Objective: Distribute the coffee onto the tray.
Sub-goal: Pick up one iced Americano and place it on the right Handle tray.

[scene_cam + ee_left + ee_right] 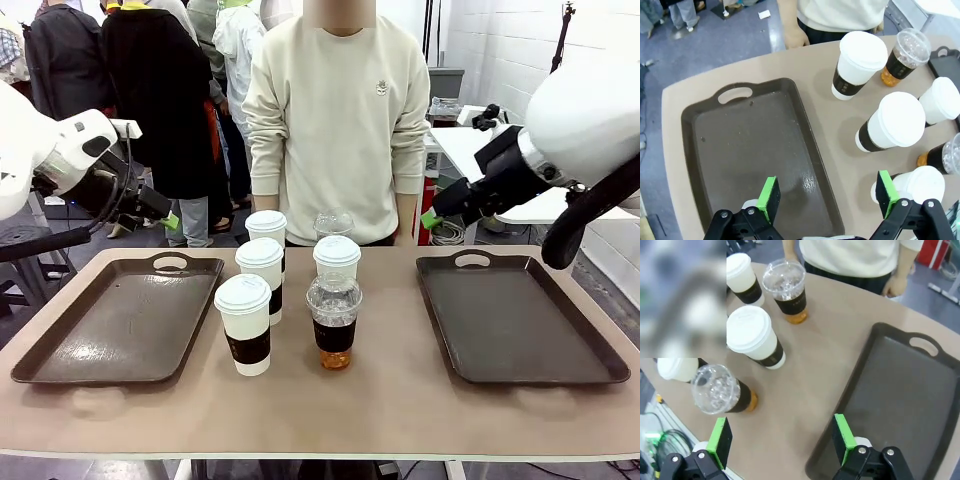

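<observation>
Left tool [827,195] and right tool [782,439]: fingers apart, empty. Four white paper cups [244,322] and two clear plastic cups [334,322] stand between two dark brown trays [120,330].

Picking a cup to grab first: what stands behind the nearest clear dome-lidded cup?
Behind the nearest clear cup stands a white-lidded paper cup, then a second clear cup. From the front, their lower parts are covered.

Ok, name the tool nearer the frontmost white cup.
Left. The left tool hovers over the left tray beside that white cup; the right tool hangs by the right tray, farther off.
</observation>
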{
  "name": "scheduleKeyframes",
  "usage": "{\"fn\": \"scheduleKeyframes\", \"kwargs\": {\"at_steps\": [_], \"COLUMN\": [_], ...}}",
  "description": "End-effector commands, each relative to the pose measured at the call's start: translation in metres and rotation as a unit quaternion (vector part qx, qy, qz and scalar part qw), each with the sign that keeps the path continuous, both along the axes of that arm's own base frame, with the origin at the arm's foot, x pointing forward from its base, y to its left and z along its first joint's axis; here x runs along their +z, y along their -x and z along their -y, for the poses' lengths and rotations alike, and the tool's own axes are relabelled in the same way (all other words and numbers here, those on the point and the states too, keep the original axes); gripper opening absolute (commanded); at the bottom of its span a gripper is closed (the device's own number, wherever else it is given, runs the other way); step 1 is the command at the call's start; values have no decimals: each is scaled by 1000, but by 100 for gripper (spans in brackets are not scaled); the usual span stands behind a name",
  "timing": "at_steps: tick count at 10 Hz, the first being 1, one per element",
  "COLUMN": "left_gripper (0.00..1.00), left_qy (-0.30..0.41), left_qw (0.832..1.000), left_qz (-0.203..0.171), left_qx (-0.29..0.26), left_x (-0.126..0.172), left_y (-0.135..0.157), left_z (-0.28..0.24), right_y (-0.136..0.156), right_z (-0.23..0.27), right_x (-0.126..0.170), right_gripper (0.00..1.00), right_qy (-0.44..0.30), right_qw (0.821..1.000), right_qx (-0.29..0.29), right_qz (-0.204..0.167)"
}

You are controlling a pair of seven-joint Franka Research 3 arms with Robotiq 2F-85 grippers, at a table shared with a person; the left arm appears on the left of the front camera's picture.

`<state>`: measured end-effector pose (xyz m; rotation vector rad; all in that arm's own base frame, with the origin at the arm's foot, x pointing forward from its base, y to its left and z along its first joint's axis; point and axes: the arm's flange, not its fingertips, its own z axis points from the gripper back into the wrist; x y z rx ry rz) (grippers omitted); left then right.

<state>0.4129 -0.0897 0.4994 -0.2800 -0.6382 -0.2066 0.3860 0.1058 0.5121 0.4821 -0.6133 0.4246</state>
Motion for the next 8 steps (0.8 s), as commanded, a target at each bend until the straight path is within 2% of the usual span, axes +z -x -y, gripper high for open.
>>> {"fn": "scheduleKeyframes", "kwargs": {"at_steps": [1,4,6,8], "left_gripper": [100,100,100,100], "left_qy": [54,86,86,71], "left_qw": [999,996,996,997], "left_qz": [-6,-7,-6,-11], "left_qx": [6,-10,-5,-5], "left_x": [-6,-14,-21,-28], "left_y": [-1,16,36,45], "left_z": [-11,-24,-34,-39], "right_y": [-7,-5,3,8], "right_z": [12,25,30,31], "right_x": [-5,-19,-26,-27], "right_gripper": [100,100,100,100], "right_qy": [-46,-77,-77,-74], "right_qw": [999,997,997,997], "right_qx": [7,2,8,13], "right_qz": [-2,-16,-25,-26]}}
